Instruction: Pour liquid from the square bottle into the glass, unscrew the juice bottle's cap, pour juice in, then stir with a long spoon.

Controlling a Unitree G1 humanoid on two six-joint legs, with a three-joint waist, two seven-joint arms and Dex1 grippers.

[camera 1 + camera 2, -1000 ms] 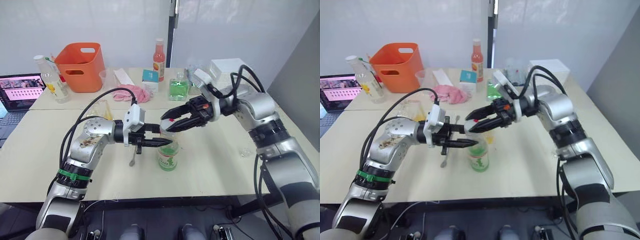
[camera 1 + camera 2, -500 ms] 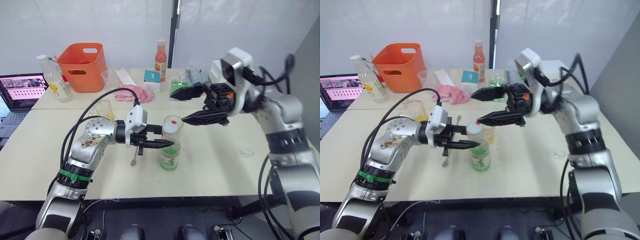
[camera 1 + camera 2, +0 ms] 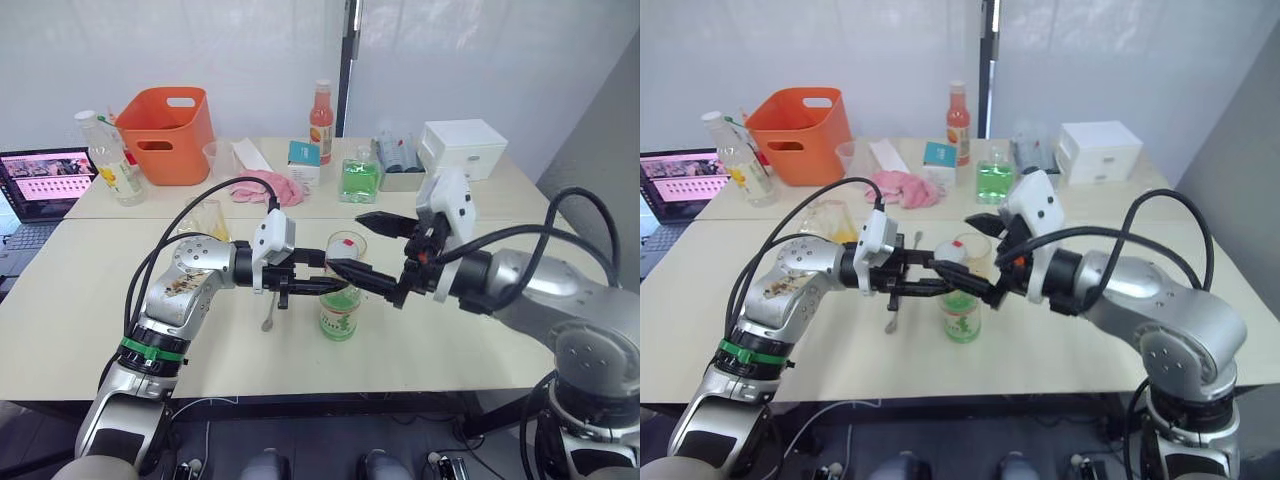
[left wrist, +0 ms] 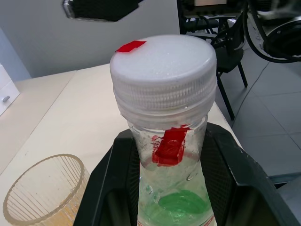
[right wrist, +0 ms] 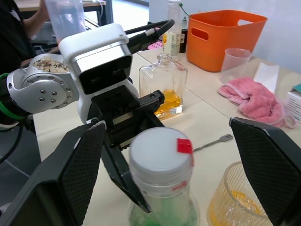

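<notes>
Left wrist view has the juice bottle (image 4: 167, 155) upright between the left end effector's (image 4: 169, 188) two black fingers (image 4: 117, 183), which press on the clear neck from either side just under the cap (image 4: 163, 75). The cap is white with a small red tab at its top edge and a red strip hanging below its ridged skirt; it sits on the bottle. Pale green liquid shows low in the neck. The green-and-white label (image 3: 338, 322) carries print too small to read.

The right end effector (image 5: 164, 155) hangs spread wide, one finger (image 5: 70, 174) to each side of the cap and clear of it, gripping nothing.

Just behind the bottle stands the glass (image 5: 235, 197), ribbed, with yellow-orange liquid in its bottom. The long spoon (image 5: 211, 141) lies flat on the surface (image 3: 450, 340) just beside it, bowl toward the front edge. The square bottle (image 5: 163, 89) stands behind the left arm with a little orange liquid left.

Toward the far edge stand an orange basket (image 3: 162, 130), a clear bottle with a yellow-printed label (image 3: 108, 160), a measuring cup (image 3: 217, 157), a slim orange-red bottle (image 3: 320, 110), a teal-and-white carton (image 3: 301, 160) whose writing is illegible, a square bottle of green liquid (image 3: 357, 178) and a white drawer box (image 3: 462, 148). A laptop (image 3: 40, 185) sits at the left. The near strip of surface in front of the juice bottle, out to the front edge, lies open.
</notes>
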